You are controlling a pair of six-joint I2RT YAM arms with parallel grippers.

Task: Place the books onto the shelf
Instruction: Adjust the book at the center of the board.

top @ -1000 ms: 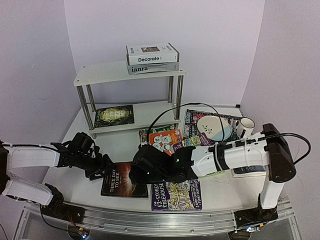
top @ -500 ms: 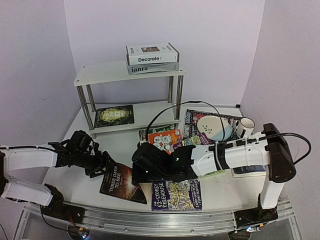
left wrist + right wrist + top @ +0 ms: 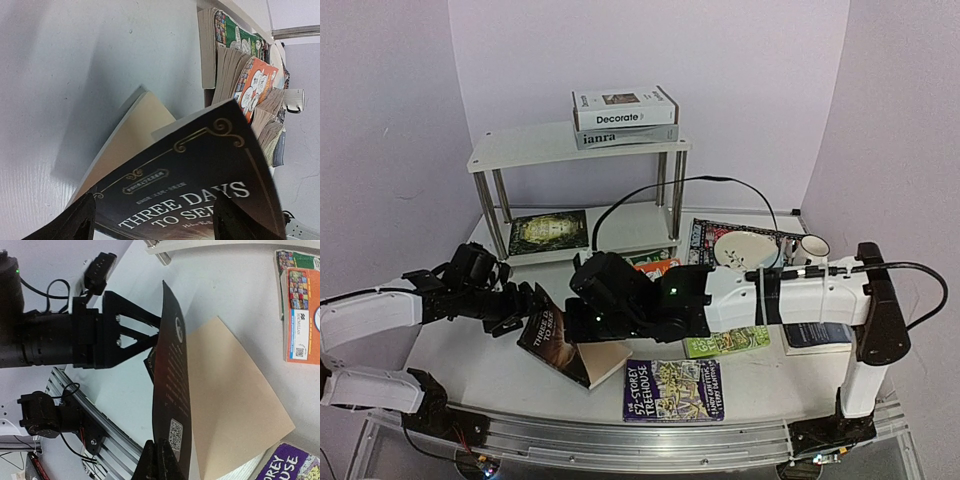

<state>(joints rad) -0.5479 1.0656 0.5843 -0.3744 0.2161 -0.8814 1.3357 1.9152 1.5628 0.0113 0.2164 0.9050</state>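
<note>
Pinches a cover of the Three Days to See book (image 3: 200, 200) with the clenched right hand (image 3: 160, 452), left hand (image 3: 520, 303) released alongside, bare table lying between it and the shelf (image 3: 570, 145).

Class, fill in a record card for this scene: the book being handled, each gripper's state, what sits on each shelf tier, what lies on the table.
Book handled: Three Days to See, cover lifted off its pages
Right gripper: shut on the cover's edge
Left gripper: open, both fingers on the same side of the cover
Shelf, top tier: Decorate on top of ianra
Shelf, lower tier: one dark book
On table: purple Treehouse book, among others
</note>
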